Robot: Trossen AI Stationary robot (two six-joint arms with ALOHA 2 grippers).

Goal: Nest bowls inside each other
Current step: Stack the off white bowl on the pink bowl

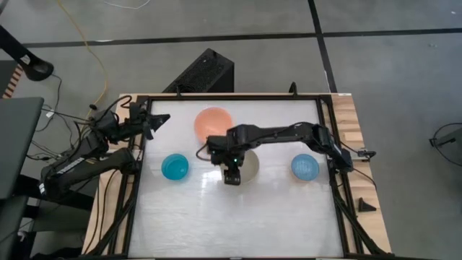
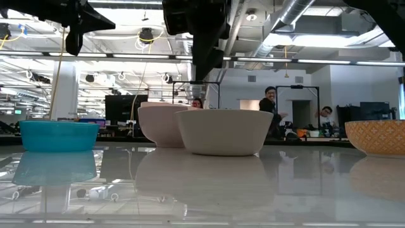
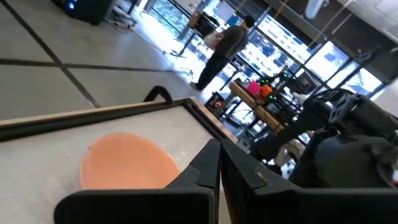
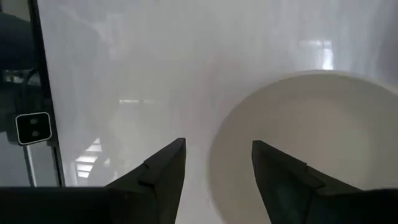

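A grey-beige bowl [image 1: 249, 165] [image 2: 221, 130] stands on its base at the table's middle. My right gripper [image 1: 231, 175] [image 4: 217, 168] hangs open above that bowl's near-left rim [image 4: 217, 155]; one finger is over the bowl's inside and the other is outside it, and neither shows any touch. A pale pink bowl [image 1: 213, 121] [image 3: 127, 163] stands behind it. One blue bowl [image 1: 175, 167] [image 2: 57, 135] sits to the left, and another bowl, blue inside [image 1: 304, 167], sits to the right. My left gripper [image 1: 160, 118] [image 3: 219, 152] waits shut at the far left corner.
A black frame [image 1: 231, 96] borders the white table top. Bare table lies toward the near edge [image 1: 231, 224]. People stand in the room beyond the table [image 2: 271, 101].
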